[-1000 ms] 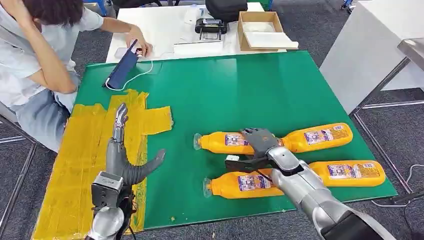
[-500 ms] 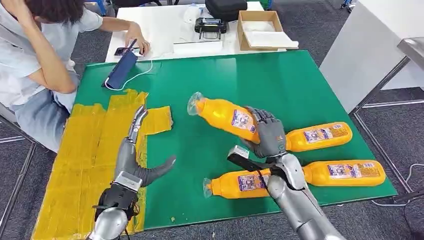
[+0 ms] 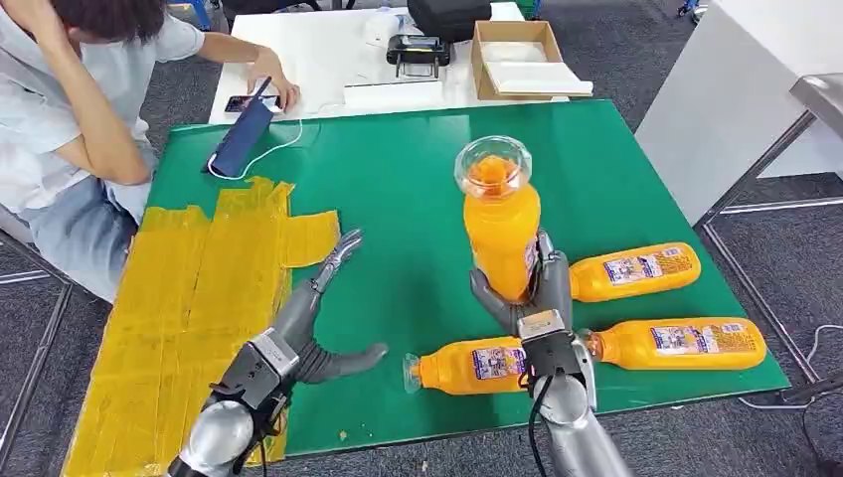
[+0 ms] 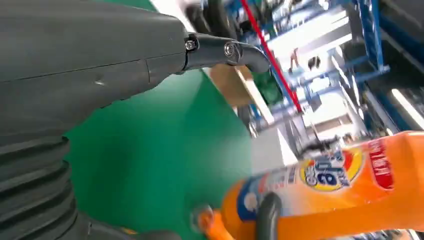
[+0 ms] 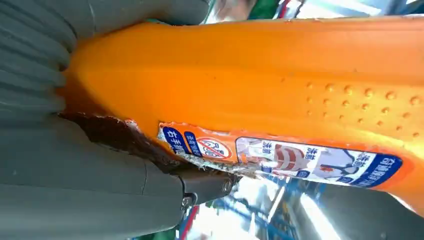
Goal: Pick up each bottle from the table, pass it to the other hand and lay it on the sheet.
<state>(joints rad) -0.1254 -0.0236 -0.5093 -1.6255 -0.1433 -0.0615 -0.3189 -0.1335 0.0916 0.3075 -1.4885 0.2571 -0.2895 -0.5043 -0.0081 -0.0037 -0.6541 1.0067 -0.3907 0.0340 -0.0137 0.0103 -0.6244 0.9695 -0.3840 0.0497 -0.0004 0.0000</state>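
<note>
At the far left a seated person (image 3: 70,129) leans on the table corner, one hand by a dark blue pouch (image 3: 242,139) with a white cable. Next comes the yellow sheet (image 3: 189,298), a wrinkled patchwork of taped strips lying flat on the smooth green mat (image 3: 418,179), reaching the mat's left and near edges. The left hand (image 3: 318,308) hovers over the sheet's right border, released, its fingers spread and holding nothing. Bare green mat lies between it and the bottles.

The right hand (image 3: 527,293) grasps the lifted bottle (image 3: 500,224) around its lower body, holding it upright above the mat, its clear cap toward the camera; it is glossy orange plastic with a dimpled surface and a blue, white and red label. Below lies a second orange bottle (image 3: 467,366), cap leftward, near the mat's front edge. Two more bottles (image 3: 636,270) (image 3: 676,344) lie on their sides to the right, close to the mat's right edge. Behind the mat a white table carries a cardboard box (image 3: 517,60).
</note>
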